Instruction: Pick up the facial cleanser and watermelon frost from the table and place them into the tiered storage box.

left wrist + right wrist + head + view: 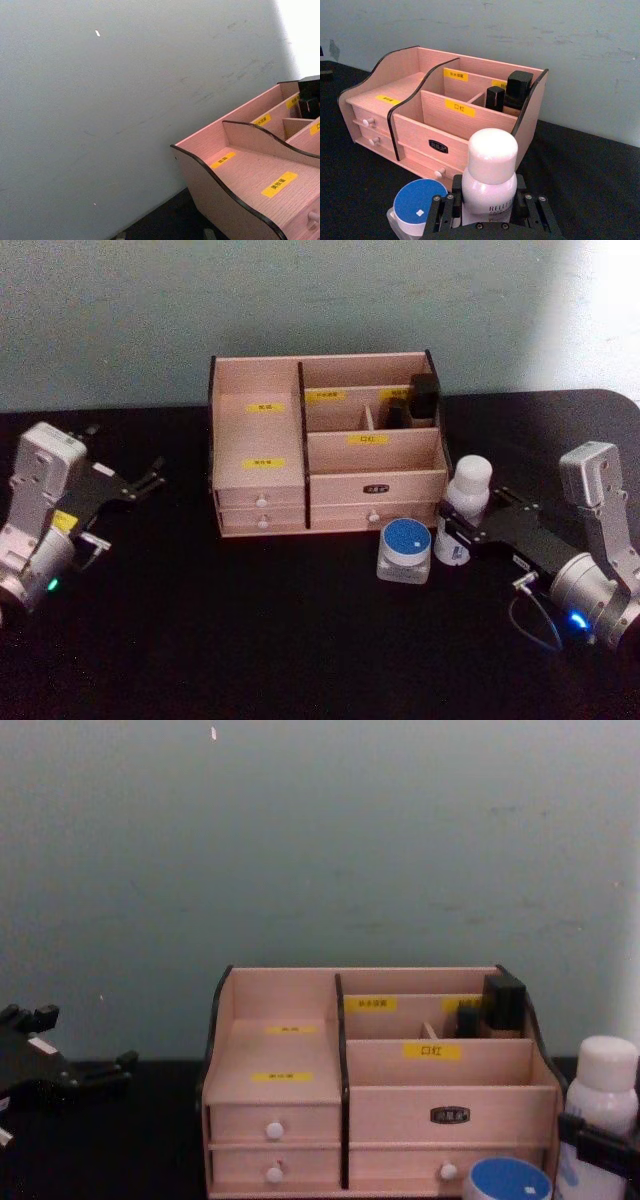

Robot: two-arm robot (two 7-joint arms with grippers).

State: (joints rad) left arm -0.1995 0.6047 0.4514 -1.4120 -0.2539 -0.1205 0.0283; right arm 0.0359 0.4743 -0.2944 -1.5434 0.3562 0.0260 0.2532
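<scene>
Right gripper [457,531] is closing around the middle of the facial cleanser [468,485], which stands on the table [250,640]. Watermelon frost [406,548] sits just beside it, so a sideways swing could knock it. The mid-height grip may let the bottle tilt and clip the tiered storage box [260,440] behind. Left gripper [152,476] idles far left, fingers spread.

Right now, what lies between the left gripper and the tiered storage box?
No object lies there. Between the left gripper and the tiered storage box there is just a bare stretch of black table. The head view shows it, and the chest view agrees.
</scene>
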